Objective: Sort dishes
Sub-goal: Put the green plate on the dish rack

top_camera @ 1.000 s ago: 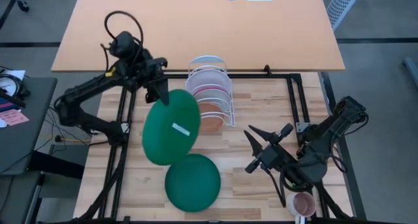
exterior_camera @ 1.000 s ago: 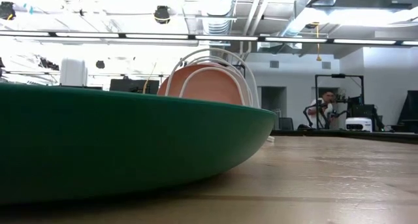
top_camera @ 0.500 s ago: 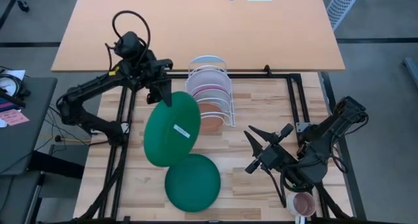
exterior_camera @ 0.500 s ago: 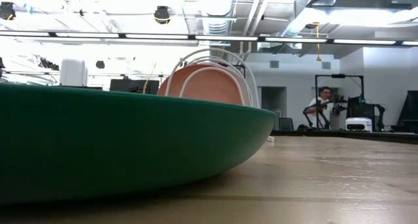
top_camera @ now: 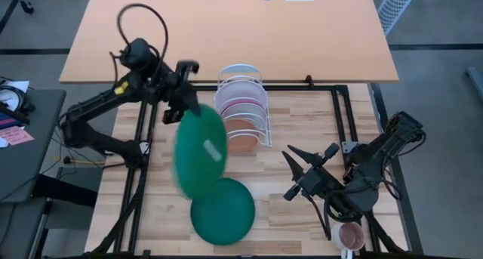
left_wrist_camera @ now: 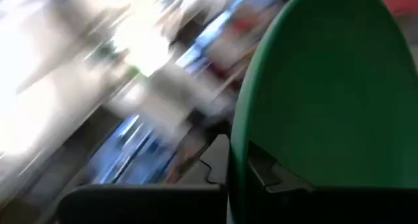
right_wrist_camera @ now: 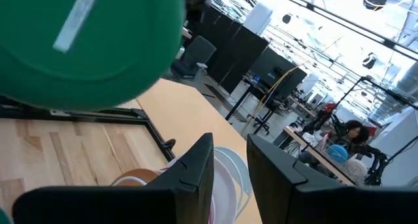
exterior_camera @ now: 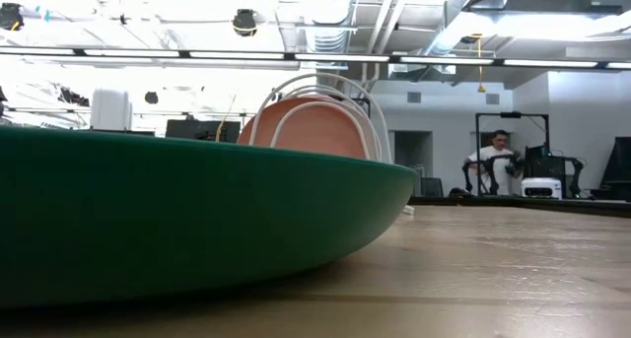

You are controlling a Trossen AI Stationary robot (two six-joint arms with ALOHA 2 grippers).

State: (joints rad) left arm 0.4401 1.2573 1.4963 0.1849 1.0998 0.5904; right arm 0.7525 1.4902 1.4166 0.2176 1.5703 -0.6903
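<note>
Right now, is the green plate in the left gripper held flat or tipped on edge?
Tipped on edge. In the high view the green plate shows as a narrow oval, hanging from the left gripper above the table.

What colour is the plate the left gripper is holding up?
Dark green plate, seen best in the high view.

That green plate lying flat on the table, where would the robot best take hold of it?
By its rim, I'd judge. The flat green plate is wide and shallow, so fingers only fit over its raised edge. The open right gripper sits nearest, so it could come from that side, low.
</note>
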